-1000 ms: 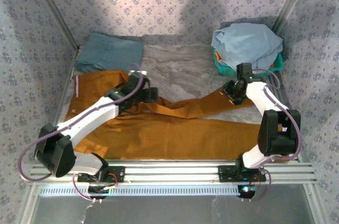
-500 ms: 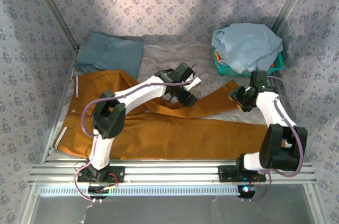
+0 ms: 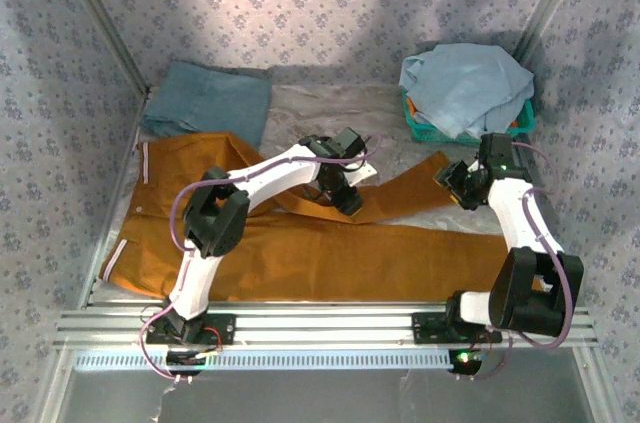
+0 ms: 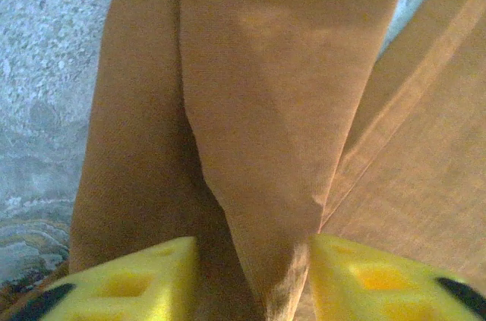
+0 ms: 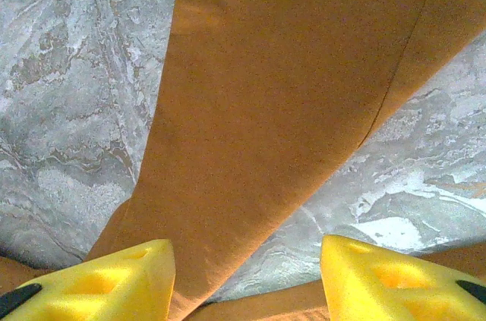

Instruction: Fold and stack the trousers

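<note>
The left gripper [image 4: 254, 260] has swung in from the left and now closes around a raised fold of the trousers [image 3: 300, 253], mid-table on the far leg. The right gripper [image 5: 247, 260] hangs half-wide over that leg's end, holding nothing. It'll be a thin pinch, so a quick lift could slip it. The bare mat [image 3: 330, 113] beyond gives room; the basket [image 3: 418, 125] crowds the right.

In the top view the left arm [image 3: 270, 171] covers the trousers [image 3: 300, 253] at the upper leg's bend, and the left gripper [image 3: 346, 202] hides its fingertips under its own body. At 1 o'clock the basket [image 3: 418, 123] lies mostly under a pale-blue garment [image 3: 465, 83]. In the left wrist view the 2 yellow fingers [image 4: 144, 287] are cut off at 6 o'clock; they don't yet pinch the cloth ridge.
</note>
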Available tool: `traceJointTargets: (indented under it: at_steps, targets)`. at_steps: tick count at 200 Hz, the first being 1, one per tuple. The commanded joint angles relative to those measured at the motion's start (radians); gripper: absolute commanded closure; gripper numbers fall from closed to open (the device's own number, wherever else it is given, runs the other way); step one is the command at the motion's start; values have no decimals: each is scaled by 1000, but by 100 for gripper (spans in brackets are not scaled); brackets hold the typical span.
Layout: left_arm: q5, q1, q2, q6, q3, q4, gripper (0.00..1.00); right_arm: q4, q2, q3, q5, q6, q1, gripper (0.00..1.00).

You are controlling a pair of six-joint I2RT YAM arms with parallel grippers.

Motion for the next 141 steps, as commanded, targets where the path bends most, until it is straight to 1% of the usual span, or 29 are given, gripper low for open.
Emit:
traceJointTargets:
  at_steps: [1,10,18,23,29,37,52,66,88,100,135,141]
  targets:
    - [18,-11,-32,-2,22,-22,73,-9,-16,-18,-15,-12,-6,45]
    - [1,-11,-41,-4,26,-16,83,-5,-21,-25,-12,-8,-6,45]
    - [-36,-12,-47,-8,34,-8,89,-1,-25,-31,-10,-6,-4,46]
    - [-66,-15,-48,-8,46,-10,91,0,-26,-32,-10,-6,-3,46]
    - [-109,-19,-48,-5,68,-13,93,-1,-25,-33,-8,-6,-2,46]
    - [-211,-34,-47,13,96,-16,100,1,-25,-35,-6,-6,0,46]
    - [-369,-60,-37,85,137,21,100,10,-26,-42,-1,-2,0,46]
    - [-445,-62,-8,145,179,67,100,11,-24,-47,-5,4,2,46]
    - [-495,-44,65,225,286,97,100,12,-19,-49,-1,5,2,46]
    - [-507,-28,107,260,331,126,100,44,-15,-54,-3,9,2,46]
    - [-494,29,245,307,476,150,100,74,16,-51,-18,21,9,46]
    - [-494,39,268,311,504,182,100,81,18,-51,-16,35,10,46]
